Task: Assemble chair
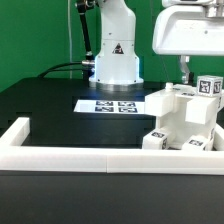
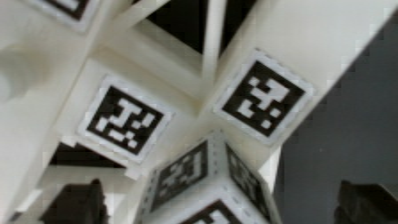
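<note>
Hovering over the half-built chair [image 1: 186, 118], mid-assembly.
The pincer [image 1: 185, 72] hangs just above the white tagged pieces clustered on the tabletop [image 1: 45, 100] at the exterior view's right. It is spread, not pinching. Next probably comes careful alignment with a tagged bar.

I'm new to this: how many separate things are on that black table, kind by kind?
Robot arm: 1
Marker board: 1
Border rail: 1
Chair cluster of white tagged pieces: 1
Total: 4
</note>
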`<state>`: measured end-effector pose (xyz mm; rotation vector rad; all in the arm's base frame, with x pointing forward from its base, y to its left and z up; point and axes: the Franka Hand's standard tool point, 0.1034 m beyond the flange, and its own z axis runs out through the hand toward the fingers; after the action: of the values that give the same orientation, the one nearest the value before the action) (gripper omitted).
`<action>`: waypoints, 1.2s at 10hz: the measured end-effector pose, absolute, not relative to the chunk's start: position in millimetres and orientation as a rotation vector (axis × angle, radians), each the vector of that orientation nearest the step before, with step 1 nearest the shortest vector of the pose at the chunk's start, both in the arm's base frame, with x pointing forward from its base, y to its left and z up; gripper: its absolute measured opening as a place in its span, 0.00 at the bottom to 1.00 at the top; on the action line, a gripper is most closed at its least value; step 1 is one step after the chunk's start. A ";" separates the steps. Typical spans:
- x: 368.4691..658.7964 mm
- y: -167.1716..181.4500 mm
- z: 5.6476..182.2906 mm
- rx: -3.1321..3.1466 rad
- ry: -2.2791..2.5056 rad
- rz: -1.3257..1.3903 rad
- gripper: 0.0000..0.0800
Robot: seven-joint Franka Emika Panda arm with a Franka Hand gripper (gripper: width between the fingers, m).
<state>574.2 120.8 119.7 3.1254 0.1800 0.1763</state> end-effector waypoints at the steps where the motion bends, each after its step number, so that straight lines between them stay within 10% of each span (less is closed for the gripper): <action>1: 574.3 120.5 119.7 3.117 0.253 0.176 0.81; 5: 576.0 117.1 120.5 3.058 0.554 0.173 0.81; 9: 576.0 117.0 120.1 3.066 0.516 0.173 0.36; 12: 576.0 117.0 120.0 3.087 0.418 0.176 0.36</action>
<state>576.0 117.0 120.0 3.0867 0.4180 0.1759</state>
